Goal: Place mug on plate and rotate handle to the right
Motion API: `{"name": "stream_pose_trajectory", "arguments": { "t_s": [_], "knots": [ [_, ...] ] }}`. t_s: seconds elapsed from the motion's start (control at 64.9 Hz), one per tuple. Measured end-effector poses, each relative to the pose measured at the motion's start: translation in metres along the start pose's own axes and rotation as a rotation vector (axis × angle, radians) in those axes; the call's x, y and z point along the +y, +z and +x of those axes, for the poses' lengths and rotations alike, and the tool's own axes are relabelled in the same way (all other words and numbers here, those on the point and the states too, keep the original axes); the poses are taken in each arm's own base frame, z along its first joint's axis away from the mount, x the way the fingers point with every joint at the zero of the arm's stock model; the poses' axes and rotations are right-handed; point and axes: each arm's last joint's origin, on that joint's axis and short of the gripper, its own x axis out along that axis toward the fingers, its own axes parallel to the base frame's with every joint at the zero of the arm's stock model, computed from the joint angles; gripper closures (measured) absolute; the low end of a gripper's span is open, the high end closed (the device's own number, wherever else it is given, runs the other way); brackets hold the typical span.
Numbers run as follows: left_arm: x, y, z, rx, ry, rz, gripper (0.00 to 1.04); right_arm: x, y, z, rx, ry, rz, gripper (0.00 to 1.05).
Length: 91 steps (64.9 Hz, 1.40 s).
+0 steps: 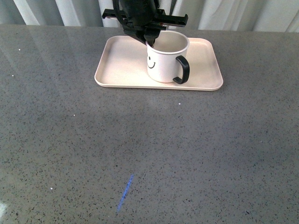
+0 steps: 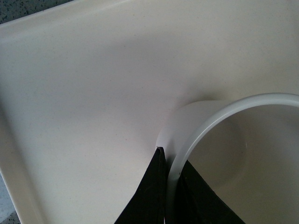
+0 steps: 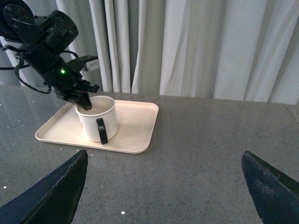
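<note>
The left hand (image 1: 150, 41) was closed on the rim of the white ceramic mug (image 1: 163, 63) with the black smiley face. In the left wrist view one black finger (image 2: 145, 198) lay against the outside of the mug wall and the other against the inside, with the thin white rim between them. The mug stood upright just under this hand, on the pale pink rectangular plate (image 1: 122, 65) with rounded corners and a low raised rim. Bare plate was visible around the mug on every side.

The black C-shaped handle (image 1: 182, 70) was on the side of the mug far from the gripping fingers. It pointed to the robot's right and a little toward the front camera. The smiley face was below the hand, on the wall turned toward the robot.

The right hand (image 3: 163, 156) was open, its two dark fingers spread wide with nothing between them. It hung above the grey speckled stone surface (image 1: 149, 154), well apart from the plate. Ahead of this hand, toward the side of the left hand, stood the plate and the mug.
</note>
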Motion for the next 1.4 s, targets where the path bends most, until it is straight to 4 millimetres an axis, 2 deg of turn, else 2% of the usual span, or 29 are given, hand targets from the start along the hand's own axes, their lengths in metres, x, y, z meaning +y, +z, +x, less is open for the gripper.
{"name": "stream_pose_trajectory", "arguments": {
  "t_s": [0.046, 0.108, 0.2, 0.308, 0.462, 0.493, 0.508, 0.524, 0.539, 0.585, 0.616, 0.678, 0.709, 0.755, 0.817, 0.863, 0.878, 0.955, 1.017, 1.171, 1.294, 1.402],
  "knots": [
    [0.000, -0.001, 0.000, -0.002, 0.000, 0.000, 1.02, 0.000, 0.000, 0.000, 0.000, 0.000, 0.000, 0.09],
    [0.000, -0.002, 0.001, 0.000, 0.000, 0.001, 0.94, 0.000, 0.000, 0.000, 0.000, 0.000, 0.000, 0.09],
    [0.000, -0.006, 0.005, 0.011, -0.001, 0.004, 0.80, 0.000, 0.000, 0.000, 0.000, 0.000, 0.000, 0.09],
    [0.001, -0.010, 0.007, 0.020, 0.000, 0.015, 0.59, 0.000, 0.000, 0.000, 0.000, 0.000, 0.000, 0.09],
    [0.002, -0.006, -0.008, -0.014, -0.002, 0.042, 0.34, 0.000, 0.000, 0.000, 0.000, 0.000, 0.000, 0.09],
    [0.003, -0.005, -0.014, -0.026, -0.001, 0.046, 0.29, 0.000, 0.000, 0.000, 0.000, 0.000, 0.000, 0.09],
    [0.015, 0.017, -0.080, -0.206, -0.001, 0.042, 0.09, 0.000, 0.000, 0.000, 0.000, 0.000, 0.000, 0.09],
    [0.015, 0.013, -0.096, -0.272, -0.029, 0.025, 0.09, 0.000, 0.000, 0.000, 0.000, 0.000, 0.000, 0.09],
    [0.014, 0.015, -0.104, -0.294, -0.032, 0.026, 0.09, 0.000, 0.000, 0.000, 0.000, 0.000, 0.000, 0.09],
    [0.013, 0.009, -0.109, -0.328, -0.038, 0.025, 0.09, 0.000, 0.000, 0.000, 0.000, 0.000, 0.000, 0.09],
    [0.011, 0.005, -0.120, -0.417, 0.027, 0.028, 0.12, 0.000, 0.000, 0.000, 0.000, 0.000, 0.000, 0.09],
    [0.017, -0.016, -0.155, -0.772, 0.311, -0.052, 0.28, 0.000, 0.000, 0.000, 0.000, 0.001, 0.000, 0.09],
    [0.025, -0.040, -0.183, -0.923, 0.380, -0.101, 0.37, 0.000, 0.000, 0.000, 0.000, 0.000, 0.000, 0.09],
    [0.036, -0.075, -0.215, -1.056, 0.407, -0.131, 0.48, 0.000, 0.000, 0.000, 0.000, -0.002, 0.000, 0.09],
    [0.045, -0.115, -0.237, -1.131, 0.430, -0.149, 0.61, 0.000, 0.000, 0.000, 0.000, -0.002, 0.000, 0.09],
    [0.051, -0.145, -0.238, -1.123, 0.441, -0.152, 0.71, 0.000, 0.000, 0.000, 0.000, -0.002, 0.000, 0.09],
    [0.052, -0.150, -0.238, -1.117, 0.441, -0.150, 0.73, 0.000, 0.000, 0.000, 0.000, 0.000, 0.000, 0.09],
    [0.057, -0.186, -0.224, -1.038, 0.440, -0.146, 0.87, 0.000, 0.000, 0.000, 0.000, 0.001, 0.000, 0.09],
    [0.060, -0.219, -0.217, -0.982, 0.426, -0.142, 1.04, 0.000, 0.000, 0.000, 0.000, 0.001, 0.000, 0.09],
    [0.060, -0.247, -0.231, -1.020, 0.424, -0.135, 1.03, 0.000, 0.000, 0.000, 0.000, 0.000, 0.000, 0.09],
    [0.062, -0.279, -0.236, -1.007, 0.436, -0.144, 1.03, 0.000, 0.000, 0.000, 0.000, 0.001, 0.000, 0.09],
    [0.060, -0.295, -0.241, -1.013, 0.432, -0.141, 1.03, 0.000, 0.000, 0.000, 0.000, 0.000, 0.000, 0.09]
  ]
}}
